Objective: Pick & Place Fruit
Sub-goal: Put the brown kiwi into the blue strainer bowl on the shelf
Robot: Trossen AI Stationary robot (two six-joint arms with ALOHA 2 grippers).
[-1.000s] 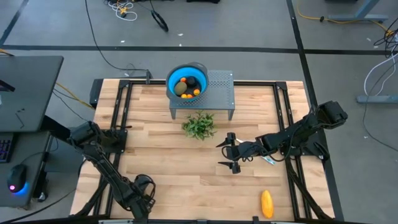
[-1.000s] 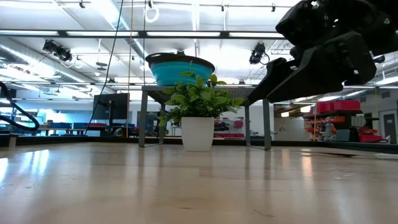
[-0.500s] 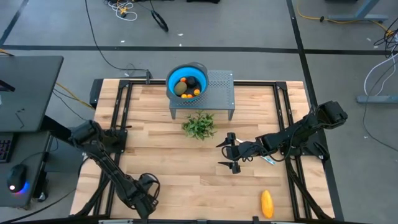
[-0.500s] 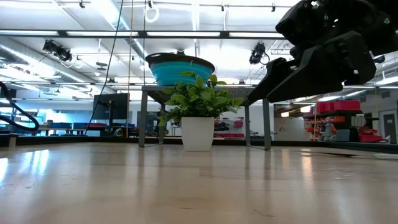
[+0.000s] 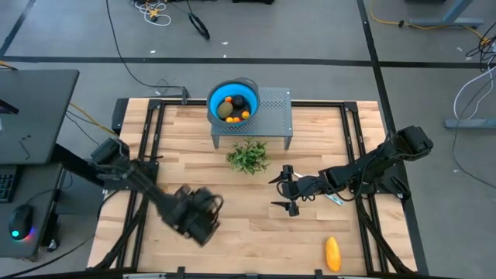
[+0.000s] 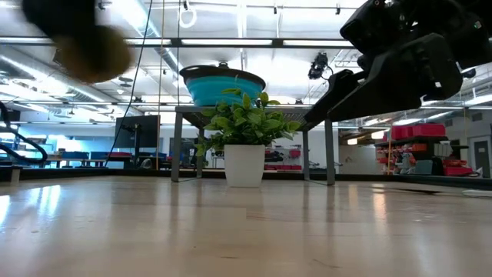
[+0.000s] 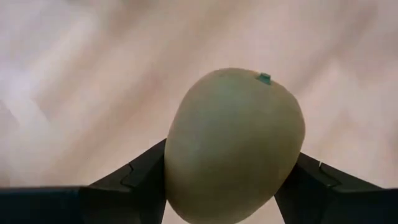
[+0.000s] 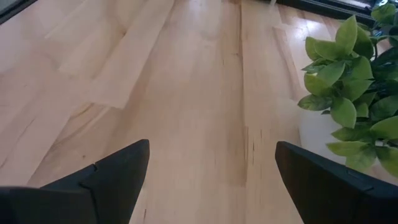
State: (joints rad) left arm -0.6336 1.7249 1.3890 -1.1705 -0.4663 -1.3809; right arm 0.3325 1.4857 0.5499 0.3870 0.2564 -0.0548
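Tabletop (image 5: 232,209): pale wood slats, black frame.

L arm reaches from the left edge across the near-left part, blurred in the high view. L pincer (image 5: 203,219) clamped on a kiwi (image 7: 233,146), olive-green oval, one finger (image 7: 134,180) on each side, tiny green speck on the skin. In the low view it shows as a brownish blur (image 6: 92,52), up off the wood.

R arm comes in from the right edge, lying low towards the middle. R pincer (image 5: 288,191) spread wide, nothing between; fingers (image 8: 112,171) over bare wood, plant just beside.

Stand (image 5: 271,116): 1, grey perforated, far centre.
Bowl (image 5: 232,101): 1, blue, on the stand's left end. Inside approx: 1 black ball, 1 olive oval, 2–3 small orange bits; exact count can't tell.
Plant (image 5: 248,156): 1, white pot, in front of the stand.
Mango (image 5: 332,253): 1, yellow oblong, near-right, well apart from both pincers.
Knife (image 5: 334,199): 1, mostly under the R arm.

No readable writing.
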